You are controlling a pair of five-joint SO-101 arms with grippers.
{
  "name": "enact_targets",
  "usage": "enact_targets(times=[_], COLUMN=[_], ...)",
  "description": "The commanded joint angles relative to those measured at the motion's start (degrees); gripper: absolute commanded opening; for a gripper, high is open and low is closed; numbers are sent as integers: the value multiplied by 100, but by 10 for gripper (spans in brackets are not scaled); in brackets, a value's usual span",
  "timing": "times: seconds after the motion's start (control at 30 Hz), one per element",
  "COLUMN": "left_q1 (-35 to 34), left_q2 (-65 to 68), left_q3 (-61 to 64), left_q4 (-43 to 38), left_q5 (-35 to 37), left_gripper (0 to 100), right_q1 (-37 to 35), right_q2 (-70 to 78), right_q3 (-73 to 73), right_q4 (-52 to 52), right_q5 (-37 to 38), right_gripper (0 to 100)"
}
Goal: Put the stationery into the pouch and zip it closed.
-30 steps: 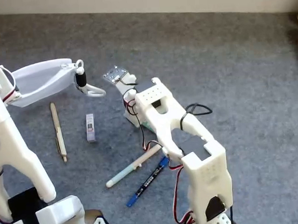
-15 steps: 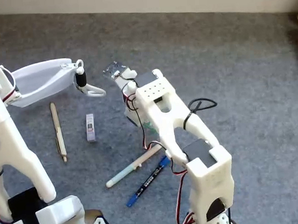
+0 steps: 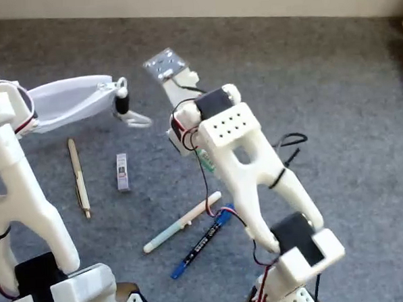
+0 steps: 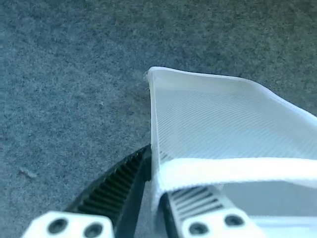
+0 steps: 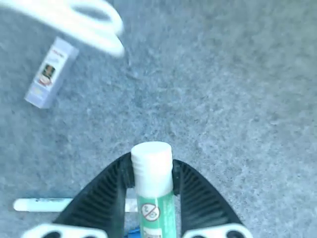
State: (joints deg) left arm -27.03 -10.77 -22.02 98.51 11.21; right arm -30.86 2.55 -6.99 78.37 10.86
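My left gripper (image 4: pixel 157 171) is clamped tight on the rim of the white mesh pouch (image 3: pixel 67 102), which hangs clear of the grey carpet (image 3: pixel 333 83) toward its far left corner, zip pull (image 3: pixel 123 104) pointing to the middle; I cannot tell how wide the mouth stands open; toward the near edge from it, by the left edge, lie a cream pen (image 3: pixel 78 176) and near it a small box (image 3: pixel 122 172); toward the middle of the near edge a pale highlighter (image 3: pixel 182 224) and a blue marker (image 3: pixel 201 242) lie side by side, almost touching; my right gripper (image 5: pixel 152 163) is closed round a white-capped glue stick (image 5: pixel 153 198), raised off the carpet near its centre, cap leading; so I judge the step in hand is carrying the glue stick to the pouch, with four pieces left and the zip not yet drawn; the next move calls for lining the cap up with the mouth, easing it inside, and letting go only once it is well in.
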Motion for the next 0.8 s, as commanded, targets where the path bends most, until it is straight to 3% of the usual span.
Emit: enact_targets(times=[0.0,0.2,0.47,0.77], left_q1=[251,505,901,1165], left_q2=[-31,13,13,13], left_q3=[-382,-400,-409,-409], left_q4=[9,0,0,-9], left_q5=[-9,-9,-9,185], left_gripper=[7,7,7,7], right_q1=[57,48,22,13], right_q2=[-778,-1376,-2123,-2782], right_q3=[-295,-295,-330,-338], right_q4=[57,66,57,-549], right_q5=[-316,-730,-730,-1284], right_gripper=[6,6,6,6])
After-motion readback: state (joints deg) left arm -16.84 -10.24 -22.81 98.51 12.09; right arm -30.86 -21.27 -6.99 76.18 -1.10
